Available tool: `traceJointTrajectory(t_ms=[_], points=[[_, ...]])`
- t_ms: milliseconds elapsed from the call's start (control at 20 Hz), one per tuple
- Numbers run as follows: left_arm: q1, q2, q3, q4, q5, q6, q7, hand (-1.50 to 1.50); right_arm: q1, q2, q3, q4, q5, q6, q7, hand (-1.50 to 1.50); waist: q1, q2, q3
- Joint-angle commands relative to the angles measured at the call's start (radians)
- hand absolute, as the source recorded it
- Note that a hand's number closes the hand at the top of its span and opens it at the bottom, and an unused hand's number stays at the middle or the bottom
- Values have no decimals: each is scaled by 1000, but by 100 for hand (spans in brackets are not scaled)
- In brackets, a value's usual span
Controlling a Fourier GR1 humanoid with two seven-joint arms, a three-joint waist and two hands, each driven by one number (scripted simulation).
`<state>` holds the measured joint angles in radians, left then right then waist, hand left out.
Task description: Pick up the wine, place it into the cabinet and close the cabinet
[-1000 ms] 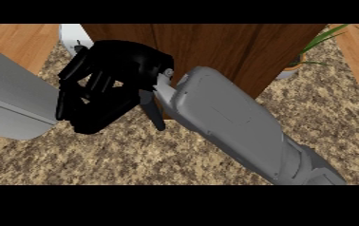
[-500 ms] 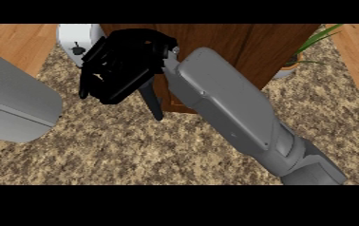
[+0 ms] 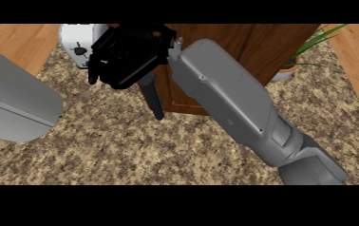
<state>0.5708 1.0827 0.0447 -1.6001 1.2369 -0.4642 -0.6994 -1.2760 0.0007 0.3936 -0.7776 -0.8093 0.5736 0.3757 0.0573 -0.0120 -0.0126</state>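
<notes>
While we watch, our right robot hand [image 3: 129,54] has swung up and back toward the desk's [image 3: 105,144] far edge, fingers curled, against the wooden cabinet [image 3: 238,54] beside the toaster [image 3: 79,47]. We cannot see the wine; we judge it is stowed or hidden. Left forearm only at the left edge.

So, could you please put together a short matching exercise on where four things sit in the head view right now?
Things:
1. right hand
2. potted plant
3. white appliance
4. left forearm

Places:
A. at the right edge, beside the wooden cabinet
B. at the left edge, over the speckled counter
C. upper left, just left of the black hand
D. upper middle, at the cabinet's left front

Pairs: 1-D, 2-A, 3-C, 4-B
</notes>
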Motion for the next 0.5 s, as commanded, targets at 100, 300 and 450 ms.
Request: traceJointTrajectory(t_ms=[100,300,450], points=[[-30,-3,38,34,2,-71,1,-150,-4,-68,-74,128,55,-59,-110,150,-11,27,11],[-28,-17,29,-2,-5,-28,20,-150,0,-167,-104,114,87,-105,-159,150,-24,27,13],[-35,-25,22,-22,-20,-15,29,-150,-10,-174,-117,107,97,-122,-183,150,-25,29,13]])
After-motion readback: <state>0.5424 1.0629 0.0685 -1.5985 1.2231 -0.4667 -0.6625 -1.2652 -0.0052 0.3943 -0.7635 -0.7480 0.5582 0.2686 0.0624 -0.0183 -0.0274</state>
